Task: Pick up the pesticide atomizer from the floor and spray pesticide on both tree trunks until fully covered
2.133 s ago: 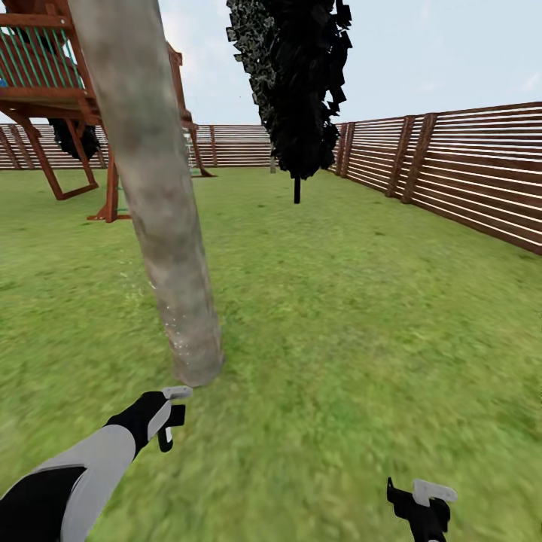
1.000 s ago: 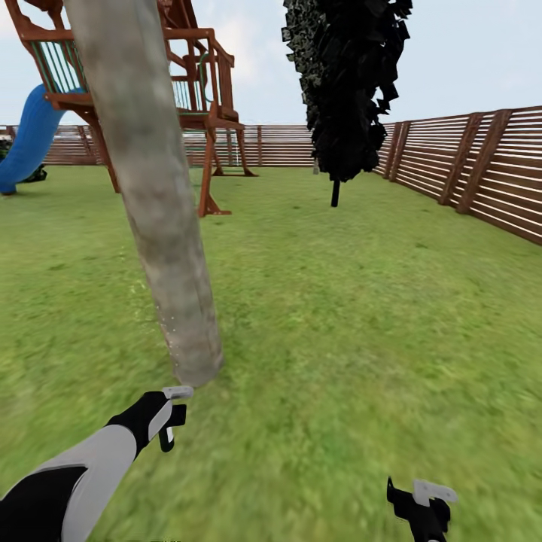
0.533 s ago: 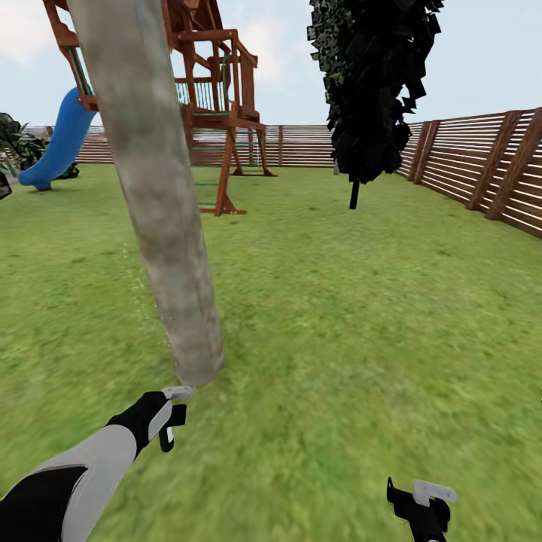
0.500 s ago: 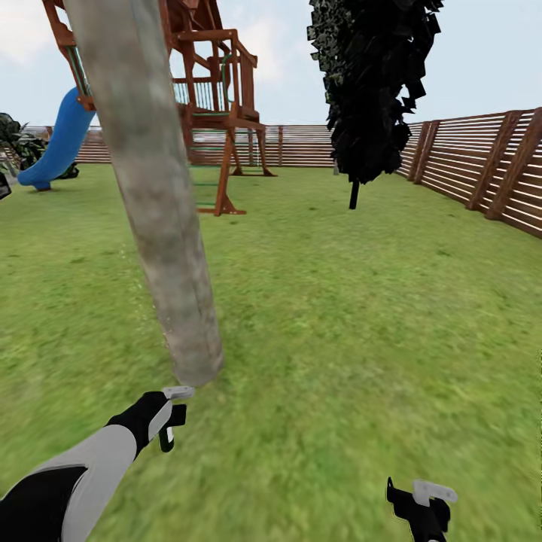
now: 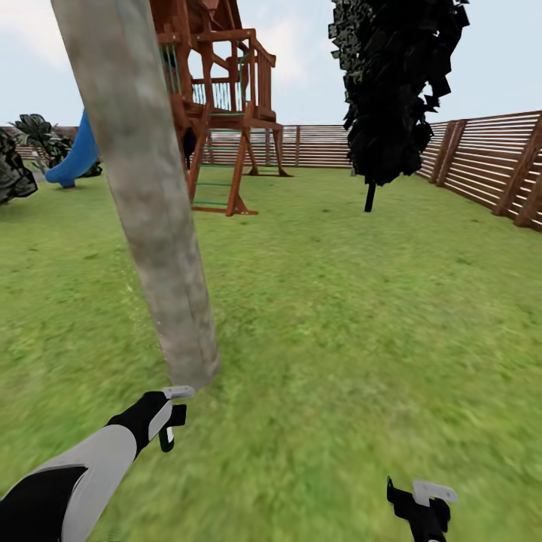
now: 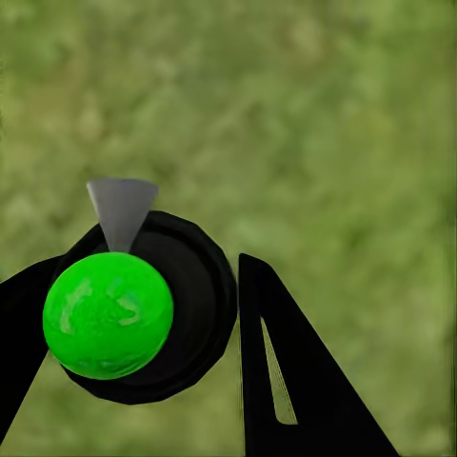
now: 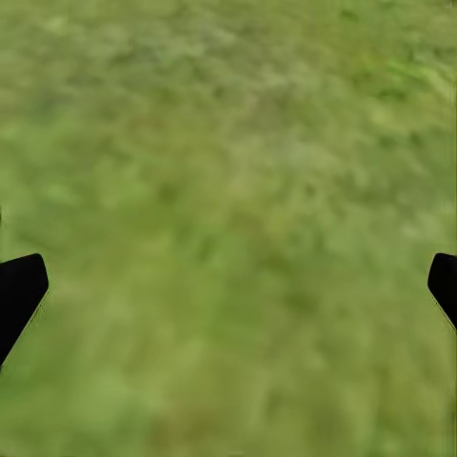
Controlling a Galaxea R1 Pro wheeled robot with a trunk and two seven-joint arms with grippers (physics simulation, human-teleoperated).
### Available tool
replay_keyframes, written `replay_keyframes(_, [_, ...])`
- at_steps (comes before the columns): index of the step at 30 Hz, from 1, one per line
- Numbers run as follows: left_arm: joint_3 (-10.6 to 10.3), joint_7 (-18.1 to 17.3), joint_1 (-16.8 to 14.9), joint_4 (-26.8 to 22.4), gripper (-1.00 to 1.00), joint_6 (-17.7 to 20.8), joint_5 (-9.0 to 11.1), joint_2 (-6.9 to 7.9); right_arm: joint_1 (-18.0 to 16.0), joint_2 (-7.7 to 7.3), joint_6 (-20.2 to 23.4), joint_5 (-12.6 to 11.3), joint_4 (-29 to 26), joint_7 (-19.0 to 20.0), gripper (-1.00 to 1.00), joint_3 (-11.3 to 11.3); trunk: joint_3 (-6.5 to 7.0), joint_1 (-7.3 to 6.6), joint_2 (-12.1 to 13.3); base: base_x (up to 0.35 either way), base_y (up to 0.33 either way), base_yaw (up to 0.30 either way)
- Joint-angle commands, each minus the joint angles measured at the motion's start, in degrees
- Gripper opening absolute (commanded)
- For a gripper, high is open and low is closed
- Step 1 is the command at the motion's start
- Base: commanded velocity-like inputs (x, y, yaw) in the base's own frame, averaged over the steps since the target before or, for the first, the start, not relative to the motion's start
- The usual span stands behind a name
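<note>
A thick, pale grey-beige mottled tree trunk rises from the lawn just ahead of me, its foot close to my left hand. My left gripper is shut on the pesticide atomizer, whose pale grey trigger head faces the trunk's base. In the left wrist view the atomizer is a black bottle with a bright green top and a grey nozzle, held between the black fingers. My right gripper hangs low at the right, open over bare grass. The trunk's foliage is out of view.
A thin-trunked all-black tree stands far ahead on the right. A brown wooden play tower with a blue slide is behind the trunk. A slatted fence runs along the right and back. Dark shrubs sit far left.
The whole view has swung left, so the play tower, black tree and fence sit further right in the picture. Both arms hold the same pose, and the atomizer stays in the left gripper.
</note>
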Motion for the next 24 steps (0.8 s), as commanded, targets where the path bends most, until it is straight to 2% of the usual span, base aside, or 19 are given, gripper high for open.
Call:
replay_keyframes(1, [-0.02,0.0,0.0,0.0,-1.0,0.0,-0.03,0.0,0.0,0.0,0.0,0.0,0.0,0.0,1.0,0.0,0.0,0.0,0.0,0.151,-0.269,0.273])
replay_keyframes(5, [-0.02,0.0,0.0,0.0,-1.0,0.0,-0.02,0.0,0.0,0.0,0.0,0.0,0.0,0.0,1.0,0.0,0.0,0.0,0.0,0.15,-0.269,0.262])
replay_keyframes(11, [0.04,0.0,0.0,0.0,-1.0,0.0,0.01,0.0,0.0,0.0,0.0,0.0,0.0,0.0,1.0,0.0,0.0,0.0,0.0,0.143,-0.269,0.042])
replay_keyframes(18, [0.04,0.0,0.0,0.0,-1.0,0.0,0.03,0.12,0.0,0.0,0.0,0.0,0.0,0.0,1.0,0.0,0.0,0.0,0.0,0.08,-0.205,0.255])
replay_keyframes(24, [0.11,-0.35,0.08,0.08,-1.0,0.09,-0.62,1.84,0.0,-0.11,0.0,0.03,-0.09,-0.02,1.0,0.0,0.0,0.0,0.0,0.001,-0.005,0.048])
